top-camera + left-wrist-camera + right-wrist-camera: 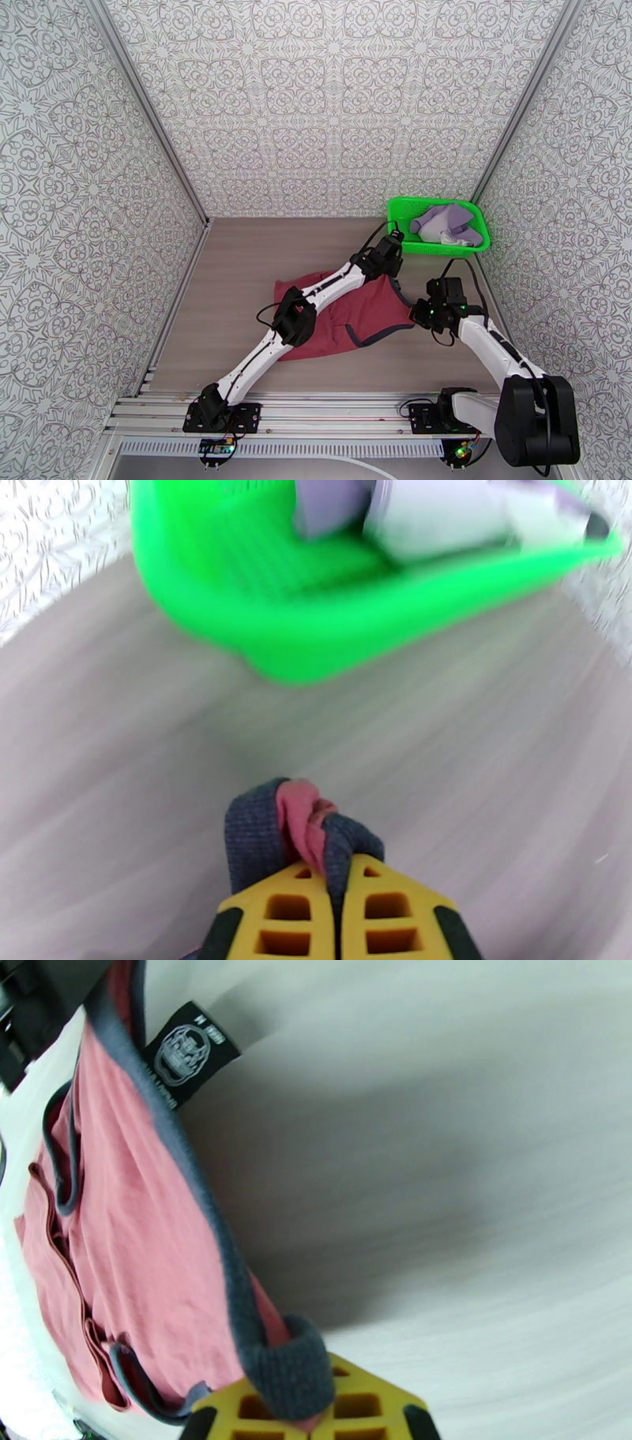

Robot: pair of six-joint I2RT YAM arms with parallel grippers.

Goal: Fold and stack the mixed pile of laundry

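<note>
Reporting in from the laundry job: honestly, barely started. My left fingers [320, 886] are clamped on a bunched bit of the dark red tank top [359, 316], a strap or trimmed edge by the look of it. That's up at the far right end of the garment, just short of the green basket [433, 249]. My right fingers [345, 1390] are pinched shut on the dark trim of the same top, nearer my side, with the black label [186, 1051] showing further along that edge. The rest of the top lies rumpled on the desk [253, 260], partly under my left arm [332, 286], so nothing is flat, let alone folded. My guess is I'm holding two points to spread it out before the first fold.

What's left: pretty much everything. The lavender garment [446, 219] sits crumpled in the basket in the far right corner, with something whitish bundled in, can't tell if it's part of it. No stack anywhere.

In the way: my own left arm crosses right over the top, the basket is close in front of my left fingers, and the walls crowd that corner
</note>
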